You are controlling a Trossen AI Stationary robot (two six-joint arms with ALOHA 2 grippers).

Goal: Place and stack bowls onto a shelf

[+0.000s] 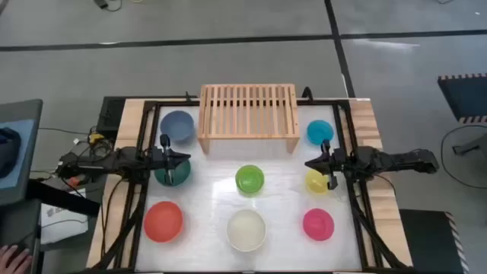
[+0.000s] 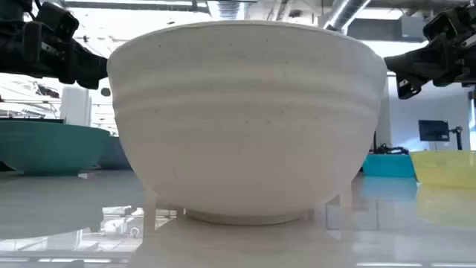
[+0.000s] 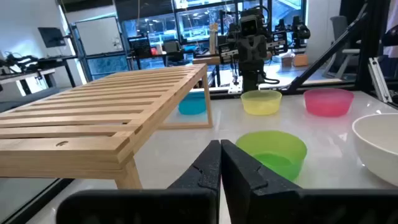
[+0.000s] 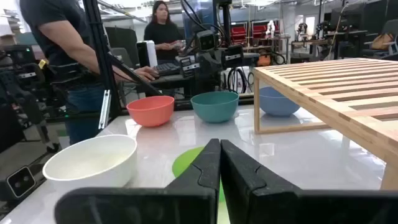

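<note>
The light-wood slatted shelf (image 1: 247, 110) stands on its legs at the table's far middle, with nothing on it. Eight bowls sit upright on the white tabletop. Slate blue (image 1: 177, 125) and cyan (image 1: 320, 131) flank the shelf. Dark teal (image 1: 172, 171), lime green (image 1: 249, 180) and yellow (image 1: 316, 181) form the middle row. Red-orange (image 1: 163, 221), cream-white (image 1: 246, 230) and magenta (image 1: 318, 224) form the near row. My left gripper (image 3: 221, 163) is shut and hovers over the dark teal bowl, pointing right. My right gripper (image 4: 220, 163) is shut above the yellow bowl's left rim, pointing left.
Black frame rails (image 1: 144, 190) run along both table sides under the arms. Open tabletop lies in front of the shelf around the lime green bowl. The cream-white bowl (image 2: 245, 119) fills the low view. People (image 4: 62, 56) stand beyond the table's left side, and a hand (image 1: 11, 259) shows near the left.
</note>
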